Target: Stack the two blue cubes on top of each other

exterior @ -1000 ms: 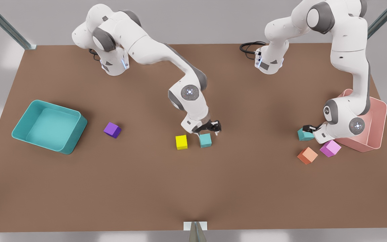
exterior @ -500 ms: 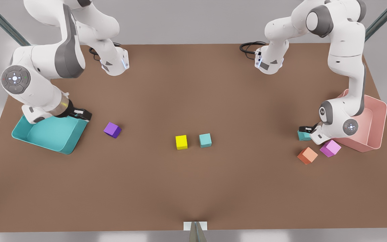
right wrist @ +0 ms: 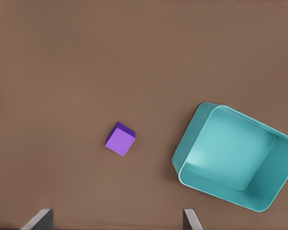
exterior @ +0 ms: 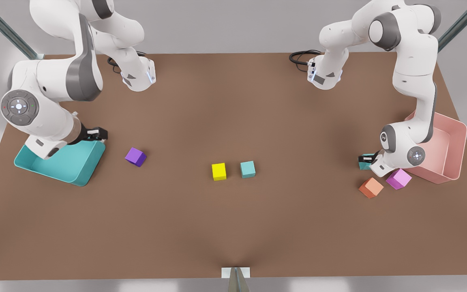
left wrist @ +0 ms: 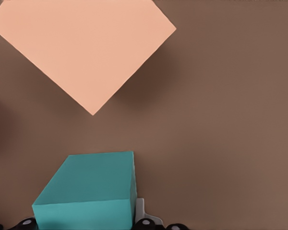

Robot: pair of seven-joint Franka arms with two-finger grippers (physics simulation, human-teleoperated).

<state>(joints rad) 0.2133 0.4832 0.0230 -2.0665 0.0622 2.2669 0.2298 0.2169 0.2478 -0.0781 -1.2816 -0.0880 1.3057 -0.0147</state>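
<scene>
One blue cube (exterior: 248, 169) sits free near the table's middle, just right of a yellow cube. The other blue cube (exterior: 363, 164) is at the front view's right, mostly hidden under my left gripper (exterior: 366, 159). The left wrist view has this cube (left wrist: 91, 191) close up, with one finger (left wrist: 140, 213) pressed to its side, so the gripper looks shut on it. My right gripper (exterior: 97, 134) hangs open over the teal bin's back right corner at the front view's left, its fingertips (right wrist: 38, 219) wide apart and nothing between them.
A yellow cube (exterior: 219, 171) stands beside the middle blue cube. A purple cube (exterior: 135, 156) lies right of the teal bin (exterior: 80, 172). An orange cube (exterior: 371, 187) and a pink cube (exterior: 398, 179) lie close to the left gripper, with a pink bin (exterior: 456, 138) behind.
My right arm swung away from the middle blue cube to above the teal bin. The left gripper shifted slightly over its cube, hiding more of it.
</scene>
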